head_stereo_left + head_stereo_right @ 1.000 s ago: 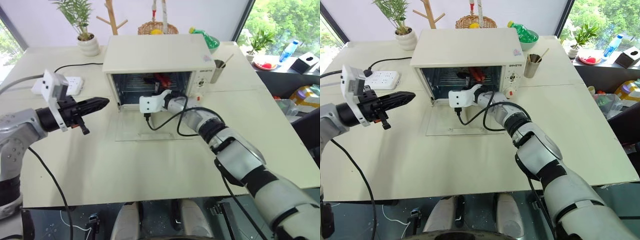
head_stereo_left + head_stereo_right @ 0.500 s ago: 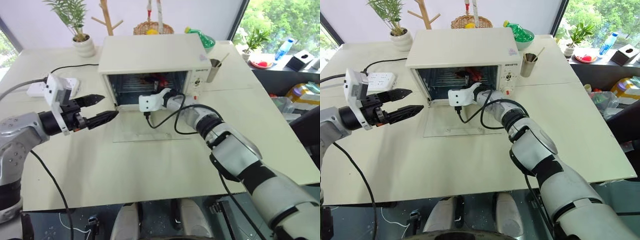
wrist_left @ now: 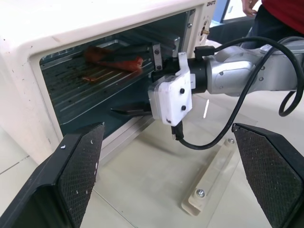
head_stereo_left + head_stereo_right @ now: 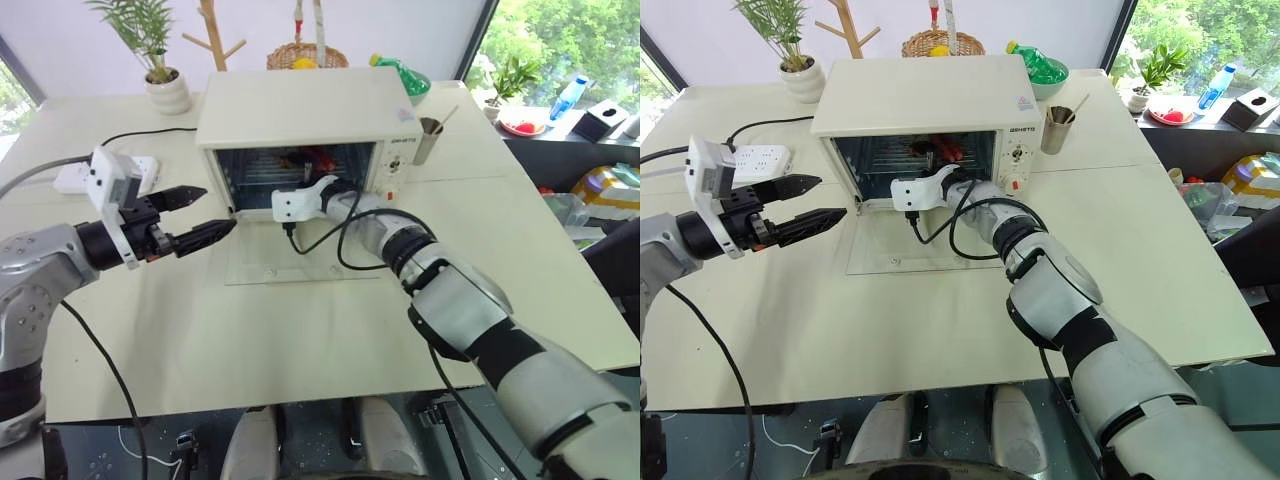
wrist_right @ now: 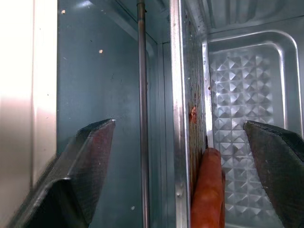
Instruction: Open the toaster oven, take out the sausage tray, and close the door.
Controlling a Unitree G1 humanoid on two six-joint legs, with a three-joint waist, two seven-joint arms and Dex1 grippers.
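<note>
The cream toaster oven (image 4: 300,105) stands mid-table with its glass door (image 4: 300,265) folded flat on the tabletop. Inside, the ribbed silver sausage tray (image 5: 247,95) holds a red-brown sausage (image 5: 207,190). My right gripper (image 5: 178,122) reaches into the oven mouth, open, one finger on each side of the tray's raised rim (image 5: 178,71) without touching it. The left gripper (image 4: 215,208) hovers open over the table to the oven's left, pointing at the opening, with nothing between its fingers (image 3: 71,175).
A black cable (image 4: 340,250) from the right wrist loops over the lowered door. A power strip (image 4: 75,175) and potted plant (image 4: 170,85) sit back left, a metal cup (image 4: 432,140) right of the oven, a basket (image 4: 305,55) behind. A person (image 3: 280,19) stands beyond.
My left gripper went from shut to open and has kept its place. The right wrist has rolled slightly inside the oven mouth. The head view has shifted.
</note>
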